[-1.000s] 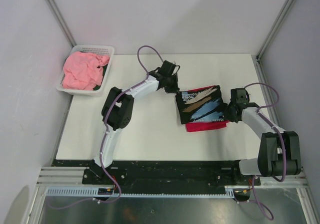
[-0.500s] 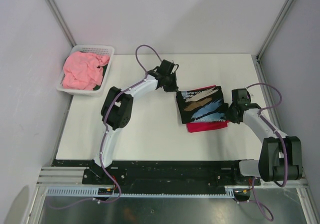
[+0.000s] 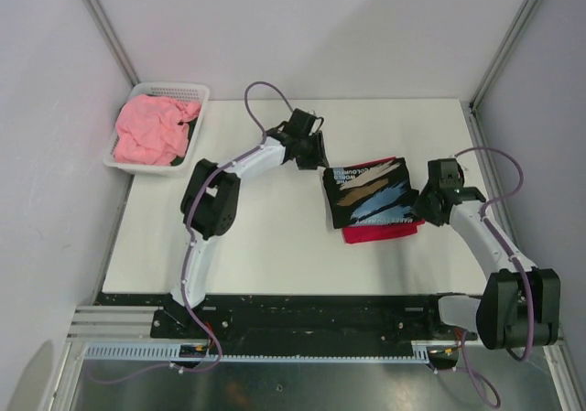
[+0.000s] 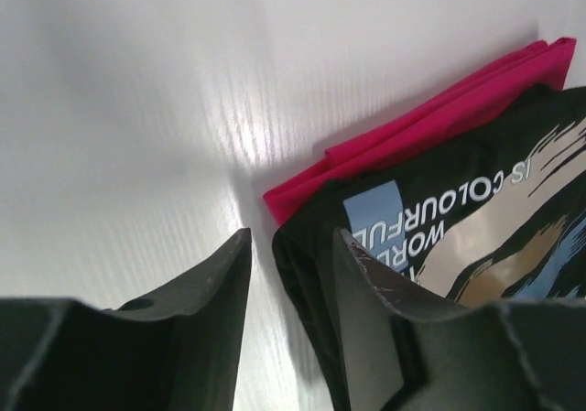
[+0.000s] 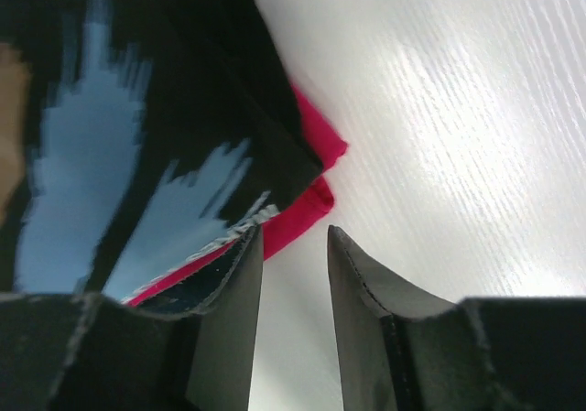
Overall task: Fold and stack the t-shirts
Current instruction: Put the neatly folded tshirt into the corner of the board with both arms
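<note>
The folded black t-shirt [image 3: 371, 192] with the tan-and-blue print lies on the folded crimson t-shirt [image 3: 377, 232] at mid-table. The salmon pink t-shirt [image 3: 151, 129] lies crumpled in the basket. My left gripper [image 3: 317, 160] is open just off the stack's far-left corner. In the left wrist view the gripper [image 4: 291, 246] has the black shirt's [image 4: 476, 237] corner edge beside its right finger, with the red shirt [image 4: 430, 123] beyond. My right gripper [image 3: 422, 208] is open at the stack's right edge. In the right wrist view [image 5: 295, 239] only table shows between its fingers; the black [image 5: 137, 109] and red [image 5: 316, 146] shirts lie beside its left finger.
The white mesh basket [image 3: 169, 91] stands at the far left corner of the white table [image 3: 256, 228]. Grey walls and metal frame posts close in the table at the back and both sides.
The right arm has drawn slightly back to the right from the stack. The left gripper has shifted a little up and left. The shirts have stayed put.
</note>
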Motion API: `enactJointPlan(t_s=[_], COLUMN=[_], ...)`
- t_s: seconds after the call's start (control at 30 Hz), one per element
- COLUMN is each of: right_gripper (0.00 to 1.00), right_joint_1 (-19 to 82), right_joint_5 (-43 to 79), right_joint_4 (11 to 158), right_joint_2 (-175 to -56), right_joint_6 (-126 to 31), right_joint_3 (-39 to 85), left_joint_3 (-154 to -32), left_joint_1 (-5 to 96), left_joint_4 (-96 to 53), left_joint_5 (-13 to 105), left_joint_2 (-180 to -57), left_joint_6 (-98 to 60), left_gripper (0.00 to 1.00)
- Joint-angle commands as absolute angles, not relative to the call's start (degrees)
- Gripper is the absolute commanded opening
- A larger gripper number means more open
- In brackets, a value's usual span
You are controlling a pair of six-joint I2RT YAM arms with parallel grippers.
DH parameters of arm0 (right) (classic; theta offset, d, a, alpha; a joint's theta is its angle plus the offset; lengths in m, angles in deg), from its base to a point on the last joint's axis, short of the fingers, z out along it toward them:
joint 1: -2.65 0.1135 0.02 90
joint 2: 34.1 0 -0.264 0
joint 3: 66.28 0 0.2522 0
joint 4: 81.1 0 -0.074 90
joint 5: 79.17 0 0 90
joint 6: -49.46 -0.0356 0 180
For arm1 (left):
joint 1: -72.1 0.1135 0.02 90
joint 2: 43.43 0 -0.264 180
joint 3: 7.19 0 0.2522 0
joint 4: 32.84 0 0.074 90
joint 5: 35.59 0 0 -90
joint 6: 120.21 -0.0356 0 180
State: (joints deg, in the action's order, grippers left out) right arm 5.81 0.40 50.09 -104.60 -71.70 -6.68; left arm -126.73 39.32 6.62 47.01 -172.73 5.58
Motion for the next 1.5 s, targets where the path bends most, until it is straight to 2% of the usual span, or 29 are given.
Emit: enactJointPlan(t_s=[0.0, 0.23, 0.47, 0.8, 0.93, 1.1, 1.47], right_gripper=[0.39, 0.37, 0.35, 0.35, 0.41, 0.48, 0.53], right_joint_1=[10.88, 22.06, 27.41, 30.08, 31.0, 32.97, 35.71], right_joint_5=[0.9, 5.63, 4.98, 2.03, 0.75, 1.73, 2.61], right_joint_4=[47.83, 54.08, 55.55, 56.39, 56.74, 58.09, 61.39], right_joint_2=[-103.04, -114.51, -123.0, -123.87, -119.27, -120.4, -141.85], right_joint_6=[-71.11, -74.82, -79.1, -81.78, -80.56, -76.68, -64.85], right_joint_3=[0.94, 9.91, 10.19, 4.38, 5.12, 10.98, 31.13], left_joint_3=[-122.76, -110.67, -100.11, -93.74, -93.64, -93.01, -88.33], left_joint_1=[39.8, 41.16, 44.75, 46.07, 46.52, 47.51, 50.65], left_joint_4=[5.83, 5.92, 5.86, 5.87, 6.0, 5.95, 6.46], left_joint_5=[48.45, 48.69, 46.17, 44.76, 44.32, 43.74, 42.23], left_joint_2=[-163.07, -151.7, -142.37, -137.31, -136.07, -134.06, -127.65], left_joint_6=[3.49, 3.34, 2.17, 1.01, 0.58, -0.09, -2.12], left_gripper=[0.47, 0.49, 0.49, 0.48, 0.48, 0.48, 0.49])
